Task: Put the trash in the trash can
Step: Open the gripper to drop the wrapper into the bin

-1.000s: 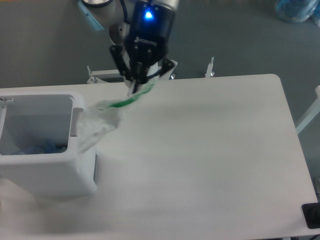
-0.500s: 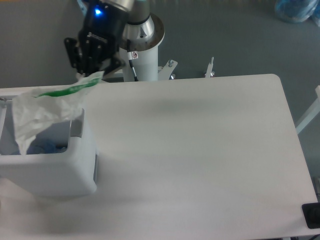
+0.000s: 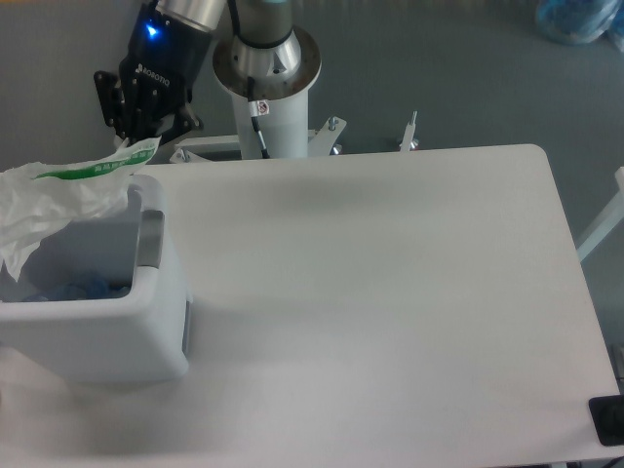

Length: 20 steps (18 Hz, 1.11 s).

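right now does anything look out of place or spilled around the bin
Nothing is spilled. The one odd thing is the crinkled plastic packet: the hand grips its green-striped edge, and the rest hangs over the top of the white trash can, part of it past the left rim. Something blue lies inside.

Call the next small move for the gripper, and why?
Probably open and drop. The gripper pinches the packet by its green-striped edge, and the packet hangs over the open bin, so release should land it inside.
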Motion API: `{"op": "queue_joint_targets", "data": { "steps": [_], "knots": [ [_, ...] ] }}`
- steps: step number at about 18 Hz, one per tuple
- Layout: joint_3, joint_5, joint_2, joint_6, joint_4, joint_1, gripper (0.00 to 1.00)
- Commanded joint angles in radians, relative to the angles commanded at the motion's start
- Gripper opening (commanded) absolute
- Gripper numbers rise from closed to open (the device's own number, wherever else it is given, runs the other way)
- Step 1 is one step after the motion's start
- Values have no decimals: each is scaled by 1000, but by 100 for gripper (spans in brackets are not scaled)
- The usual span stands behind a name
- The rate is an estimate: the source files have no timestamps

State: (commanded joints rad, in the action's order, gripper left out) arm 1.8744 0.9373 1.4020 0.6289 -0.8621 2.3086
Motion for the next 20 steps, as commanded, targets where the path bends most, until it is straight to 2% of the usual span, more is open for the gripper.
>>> {"op": "queue_joint_targets", "data": {
  "steps": [4,5,8,9,13,16,17,20],
  "knots": [
    [3,0,2,0,2,0,6],
    [3,0,3,2,0,-2,13],
    [3,0,9,50,2,-2,57],
    [2,0,9,54,2,0,68],
    [-6,0,11,54,3,-2,79],
    [-24,2,14,60,9,0,97],
    [-38,2,24,55,24,2,100],
    [-113,0,77,52,38,63,100]
  ]
}}
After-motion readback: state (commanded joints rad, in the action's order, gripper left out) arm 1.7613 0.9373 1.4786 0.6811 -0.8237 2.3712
